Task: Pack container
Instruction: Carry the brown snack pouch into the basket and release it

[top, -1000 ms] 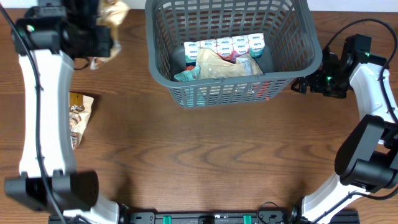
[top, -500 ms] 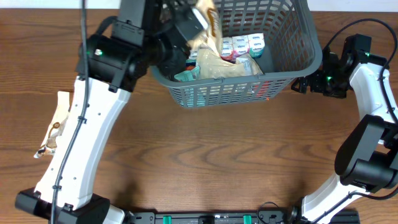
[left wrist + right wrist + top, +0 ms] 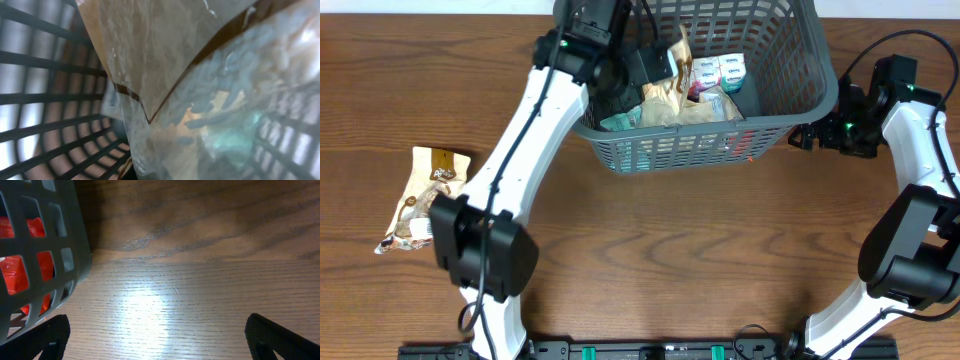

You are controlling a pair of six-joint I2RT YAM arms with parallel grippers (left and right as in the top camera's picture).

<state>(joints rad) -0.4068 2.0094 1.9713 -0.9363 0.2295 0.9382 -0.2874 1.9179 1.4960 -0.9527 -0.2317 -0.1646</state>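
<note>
The dark grey lattice container (image 3: 700, 128) stands at the table's far middle. My left gripper (image 3: 648, 68) reaches into it from the left, shut on a clear tan snack bag (image 3: 670, 52) held upright over the packs inside. In the left wrist view that bag (image 3: 200, 75) fills the frame and hides the fingers, with the container's bars (image 3: 50, 90) behind. My right gripper (image 3: 160, 340) is open and empty, low over the table beside the container's right wall (image 3: 55, 240).
Inside the container are white cartons (image 3: 722, 68), a tan bag (image 3: 675, 108) and a teal pack (image 3: 618, 122); a red pack (image 3: 15, 275) shows through the lattice. Another snack bag (image 3: 420, 195) lies on the table at the left.
My left arm has swung from the far left over the container's rim, carrying the tan snack bag down inside. The right arm has not moved.
</note>
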